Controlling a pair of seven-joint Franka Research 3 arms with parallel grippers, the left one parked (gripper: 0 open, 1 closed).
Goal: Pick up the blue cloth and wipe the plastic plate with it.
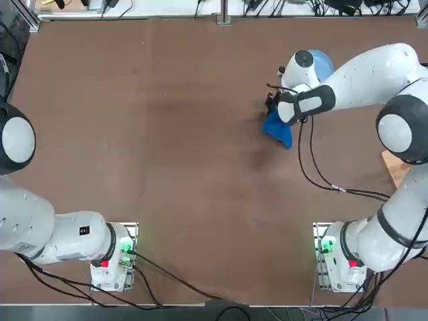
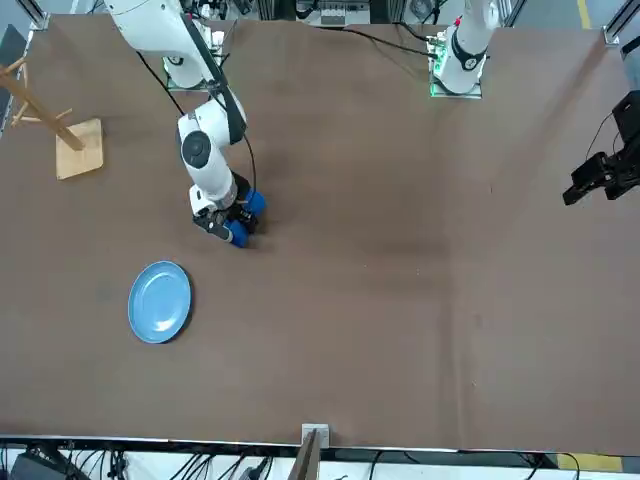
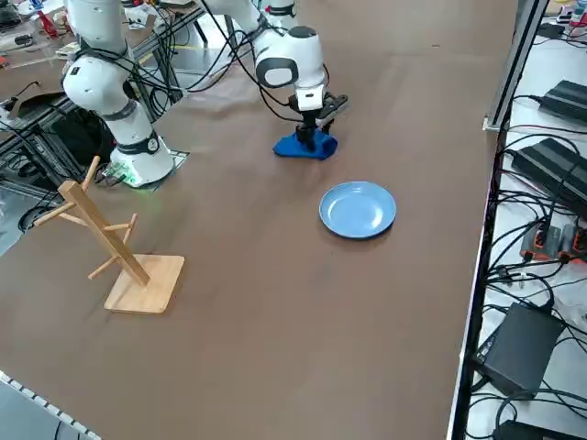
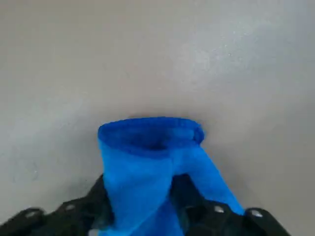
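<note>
The blue cloth (image 4: 140, 182) was seen bunched between the two black fingers (image 4: 106, 204) of the right tool (image 4: 142, 204), with its upper edge folded into a loose, open loop. The fingers were set partly apart, with cloth gathered in the gap between them; whether it had been firmly clenched could not be told. The tool was held low over the brown desk (image 3: 275, 348), and the cloth was spread out around the fingertips, close to the desk's surface. The plastic plate (image 3: 358, 209), round and light blue with a shallow rim, was laid flat on the desk, near the cloth but apart from it; it was touched by neither cloth nor tool. From overhead, the plate was partly hidden by the white right arm (image 1: 374, 73). A wooden stand (image 3: 119, 243) with pegs was placed on the desk, well apart from the plate.
</note>
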